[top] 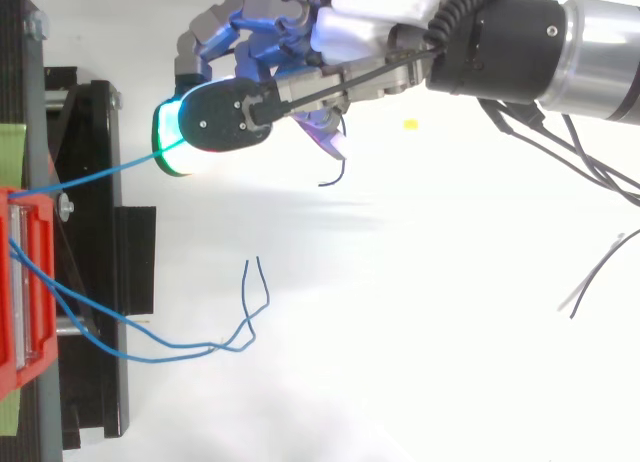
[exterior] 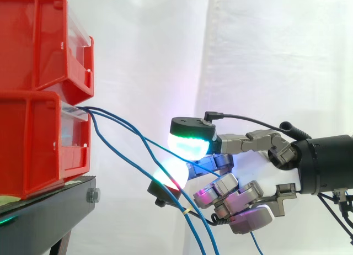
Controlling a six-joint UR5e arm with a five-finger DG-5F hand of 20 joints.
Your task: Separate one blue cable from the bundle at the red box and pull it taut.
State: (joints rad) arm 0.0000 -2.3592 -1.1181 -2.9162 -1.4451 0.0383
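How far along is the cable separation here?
Done: one blue cable is apart from the slack cables at the red box. In hand: the hand pinches it, and it runs nearly straight from the box. Left: probably a slight pull to tauten it.

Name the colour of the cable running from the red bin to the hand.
Blue; the cable shows best in the top view, stretched straight from bin to hand.
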